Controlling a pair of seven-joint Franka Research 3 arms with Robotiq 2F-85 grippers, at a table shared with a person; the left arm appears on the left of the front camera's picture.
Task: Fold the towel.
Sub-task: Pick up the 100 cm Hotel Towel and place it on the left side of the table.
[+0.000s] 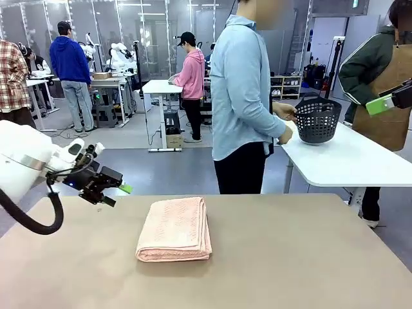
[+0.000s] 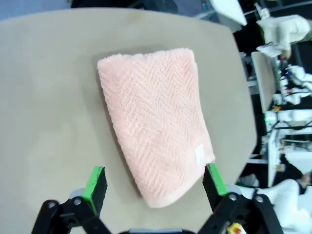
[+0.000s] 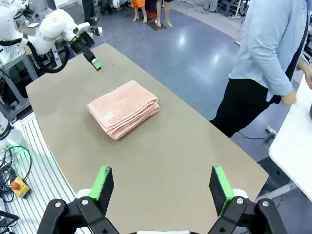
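Note:
The salmon-pink towel [image 1: 174, 228] lies folded into a thick rectangle at the middle of the tan table [image 1: 290, 257]. My left gripper [image 1: 116, 195] hovers open just left of it, above the table's far left part. In the left wrist view the towel [image 2: 156, 122] lies below the open left gripper [image 2: 155, 183], its white label near the right finger [image 2: 214, 180]. My right gripper [image 1: 385, 102] is raised high at the right. In its wrist view the open right gripper [image 3: 162, 187] looks down from afar on the towel [image 3: 124, 108] and on the left gripper [image 3: 92, 58].
A person in a light blue shirt [image 1: 241, 90] stands at the table's far edge, turned toward a white side table [image 1: 347, 161] with a dark grey basket [image 1: 317, 120], hands at the basket. Another person in an apron stands far right. Bare tabletop surrounds the towel.

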